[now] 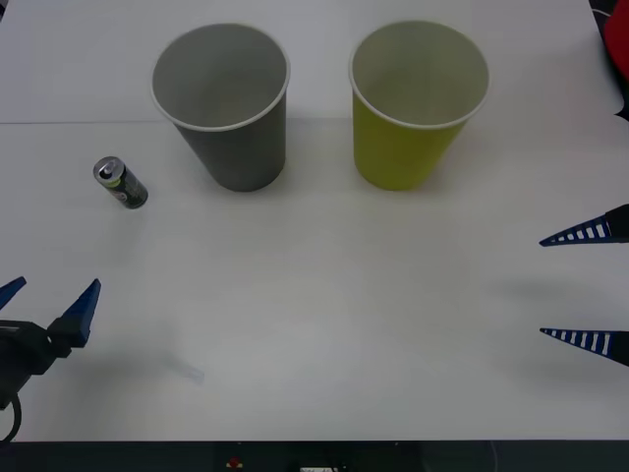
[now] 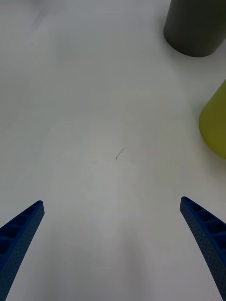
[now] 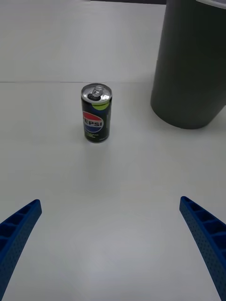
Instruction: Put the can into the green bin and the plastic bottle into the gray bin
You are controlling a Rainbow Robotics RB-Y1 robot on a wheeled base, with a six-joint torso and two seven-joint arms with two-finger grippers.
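- The can [image 1: 120,183] stands upright on the white counter [image 1: 324,305], toward the robot's left side, silver top up; the left wrist view shows a Pepsi logo and a green tab area on its dark body [image 3: 96,113].
- It stands apart from everything else; nothing touches it.
- The gray bin [image 1: 224,103] stands upright to the can's right and a little farther back, mouth open upward.
- The green bin [image 1: 417,103] stands upright beside the gray bin, on its right, with a gap between the two.
- The left hand [image 1: 47,307] is raised over the near left of the counter, well short of the can, its blue fingers spread apart and gripping nothing.
- The right hand [image 1: 588,287] reaches in from the right edge, well apart from the green bin, its fingers [image 2: 207,235] wide apart over bare counter.
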